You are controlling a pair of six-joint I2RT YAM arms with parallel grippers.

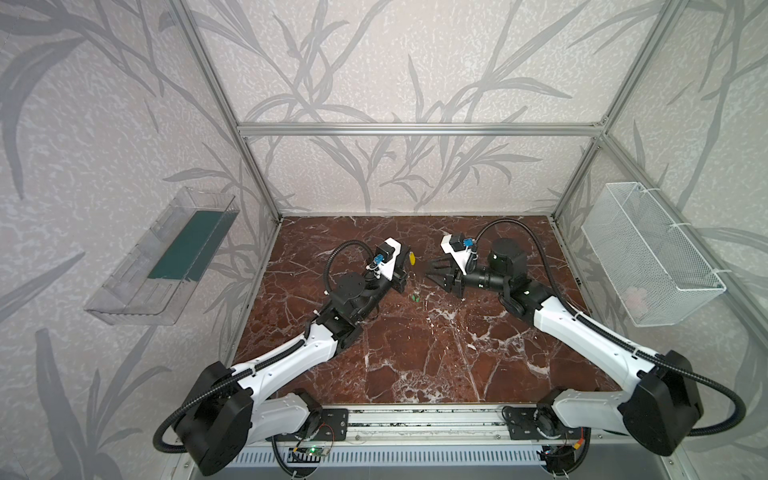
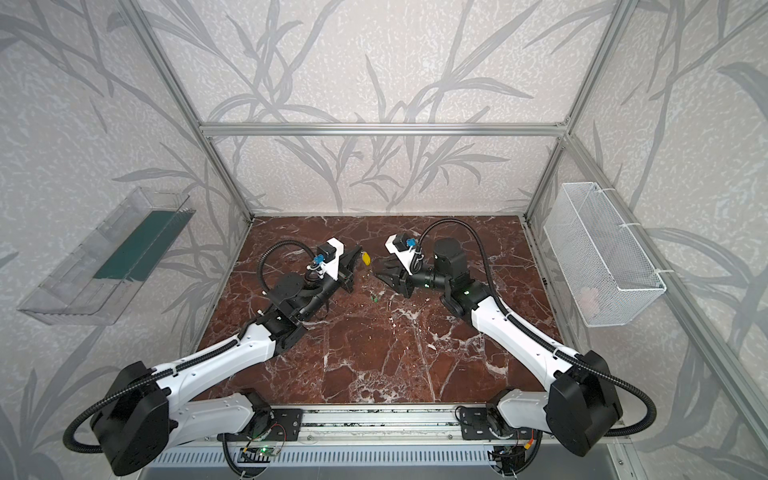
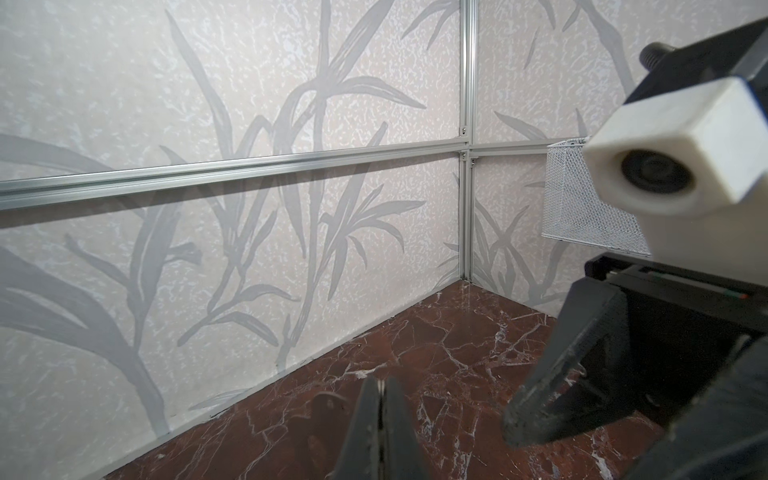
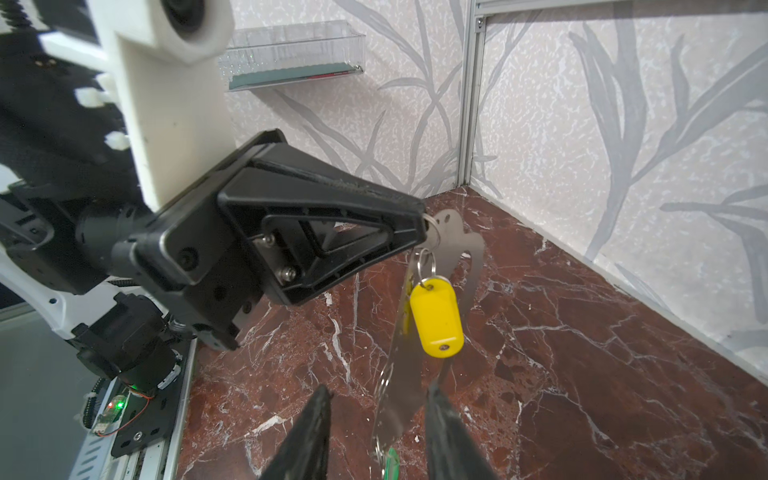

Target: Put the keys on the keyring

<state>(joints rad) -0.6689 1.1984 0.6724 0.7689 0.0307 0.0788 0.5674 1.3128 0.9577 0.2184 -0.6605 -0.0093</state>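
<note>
Left gripper (image 4: 422,219): clamped shut on the upper end of the keyring (image 4: 456,243), a thin pale-grey plate hanging edge-down over the red marble desk (image 4: 582,353). Yellow key (image 4: 436,320): hangs from a split ring (image 4: 427,262) near the plate's top, just below the left gripper's tip. Green key (image 4: 390,461): at the plate's lower end; contact with the desk cannot be told. Right gripper (image 4: 378,390): jaws apart, fingertips still short of the plate.

A clear bin (image 1: 137,291) is seen fixed to one leaf-patterned wall (image 1: 374,62) and a wire basket (image 1: 623,232) to the opposite wall, above a red marble tabletop (image 1: 415,353).
</note>
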